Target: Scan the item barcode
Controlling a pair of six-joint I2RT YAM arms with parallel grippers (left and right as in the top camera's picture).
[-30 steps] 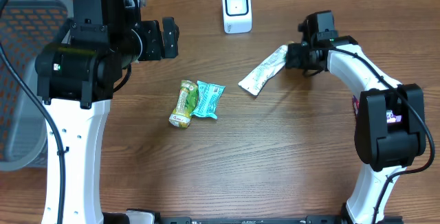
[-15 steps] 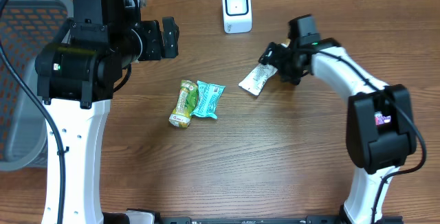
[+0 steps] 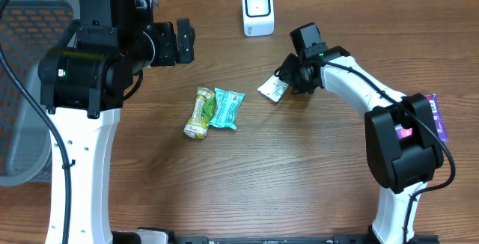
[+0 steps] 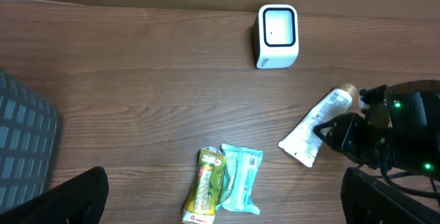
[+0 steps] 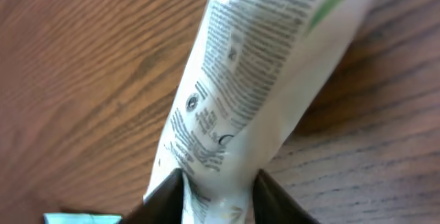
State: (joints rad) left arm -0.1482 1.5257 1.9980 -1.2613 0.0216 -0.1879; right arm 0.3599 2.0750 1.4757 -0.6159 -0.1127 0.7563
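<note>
1 white tube (image 3: 272, 88) lies on the worktop (image 3: 299, 184) in the overhead view, just robot-side of the scanner (image 3: 258, 10). The right hand (image 3: 288, 81) covers most of it. The left hand (image 3: 183, 40) hangs spread wide, left of the scanner.

From the left wrist the tube looks light and soft-walled, probably slippery. I judge a hold near 1 end safest, leaving the print free.

The right wrist shows 2 fingers (image 5: 165, 196) closing around the tube near its wide, flat end. The print is blurred, no barcode is readable, and the far end is cut off.
</note>
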